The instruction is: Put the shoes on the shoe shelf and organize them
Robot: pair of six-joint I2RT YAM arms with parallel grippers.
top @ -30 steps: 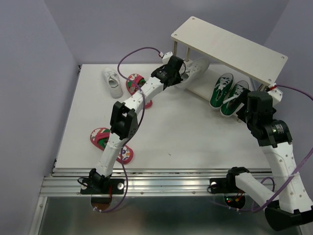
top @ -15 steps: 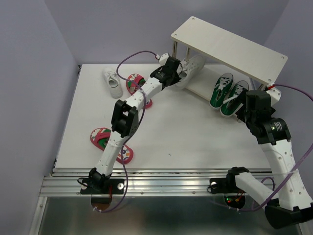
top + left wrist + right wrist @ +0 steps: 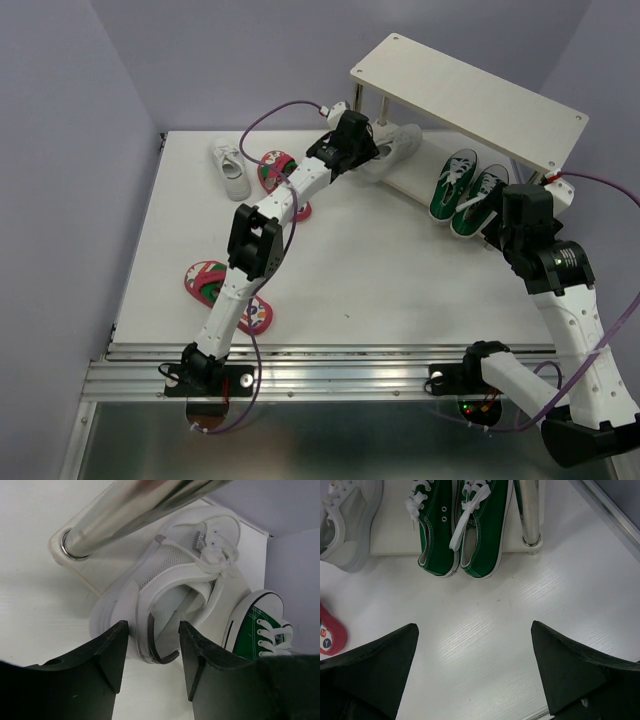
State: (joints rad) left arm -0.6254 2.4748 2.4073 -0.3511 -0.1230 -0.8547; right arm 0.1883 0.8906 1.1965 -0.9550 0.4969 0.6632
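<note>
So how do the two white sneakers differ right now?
The shelved white sneaker sits on the lower board of the shoe shelf, heel over its front edge. The loose white sneaker lies on the table beside a flip-flop. The left claw straddles the shelved one's heel, jaws apart; no claw is near the loose one. Both are white, laced and sole-down.

The left gripper [image 3: 150, 652] parted its jaws and let go of the white sneaker [image 3: 185, 575]. The sneaker's heel still hung over the front edge of the shoe shelf [image 3: 470, 95].
</note>
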